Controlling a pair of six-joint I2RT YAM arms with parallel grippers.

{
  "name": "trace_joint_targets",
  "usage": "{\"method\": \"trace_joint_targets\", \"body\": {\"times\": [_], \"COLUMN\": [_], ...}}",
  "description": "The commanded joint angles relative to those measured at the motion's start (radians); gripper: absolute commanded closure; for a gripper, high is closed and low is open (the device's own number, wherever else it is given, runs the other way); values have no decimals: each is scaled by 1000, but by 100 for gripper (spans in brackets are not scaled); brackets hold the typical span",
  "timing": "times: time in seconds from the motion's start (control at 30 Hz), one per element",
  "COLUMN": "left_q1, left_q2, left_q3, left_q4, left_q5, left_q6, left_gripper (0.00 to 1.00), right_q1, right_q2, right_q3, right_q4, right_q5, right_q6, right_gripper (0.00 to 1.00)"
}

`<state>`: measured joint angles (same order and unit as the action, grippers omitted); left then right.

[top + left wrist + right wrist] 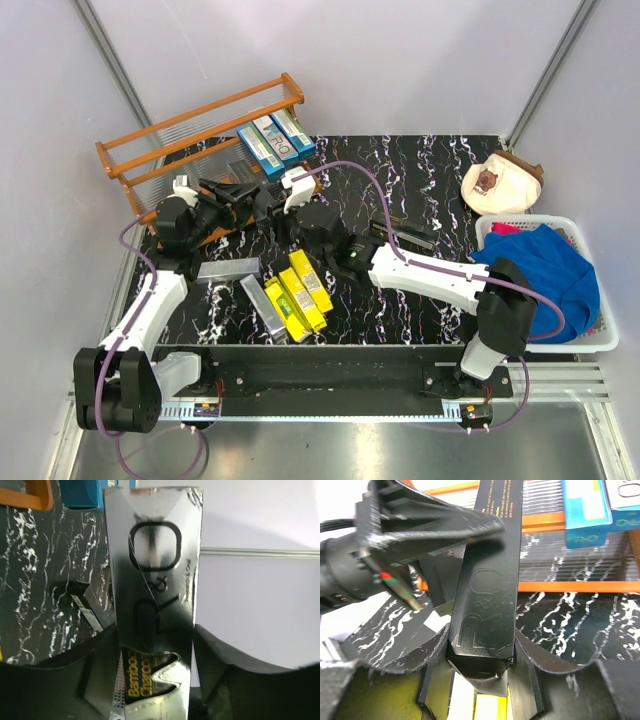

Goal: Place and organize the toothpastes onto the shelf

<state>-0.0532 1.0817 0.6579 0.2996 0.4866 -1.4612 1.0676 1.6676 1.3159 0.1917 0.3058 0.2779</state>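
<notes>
Above the counter, just near of the shelf: one black carton, off the surface between the two arms. Clamped on one end, the right pincer, narrow, fingers flush against both long sides. Around the same carton from the left side, the left pincer. Carton upright between its fingers, gold "Bamboo Charcoal" lettering low on the face. Gripping or merely flanking: impossible to tell. In the right wrist view, left pincer crossing the carton's far half, orange shelf rails behind.

At the counter's far left, the orange-brown shelf, set at a slant. On its right end, three teal cartons side by side, near ends reaching the front rail. Upper or lower tier: not clear.

Nearer the arm bases, left of centre on the counter: three yellow cartons packed side by side. Just left of them, a silver carton on the same slant. Farther left and a little beyond, another silver carton, lying crosswise.

At the right edge, a white basket, blue cloth heaped inside. Beyond it, a round beige item, kind not clear.
</notes>
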Motion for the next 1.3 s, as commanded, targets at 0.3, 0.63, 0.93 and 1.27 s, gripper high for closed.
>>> {"method": "trace_joint_targets", "body": {"times": [0.3, 0.63, 0.93, 1.27], "left_q1": [-4, -2, -16, -16], "left_q2": [-23, 18, -78, -103], "left_q3": [198, 468, 571, 557], "left_q4": [-274, -744, -935, -982], "left_q5": [6, -202, -636, -754], "left_q6": [324, 737, 972, 1049], "left_gripper": [1, 1, 1, 1], "right_q1": [-24, -261, -345, -348], "right_q2": [-37, -52, -34, 61], "right_q3": [114, 118, 92, 69], "right_q4": [-41, -101, -15, 169], "right_q5": [44, -385, -730, -843], "right_q6": [12, 342, 521, 687], "right_gripper": [60, 61, 61, 63]}}
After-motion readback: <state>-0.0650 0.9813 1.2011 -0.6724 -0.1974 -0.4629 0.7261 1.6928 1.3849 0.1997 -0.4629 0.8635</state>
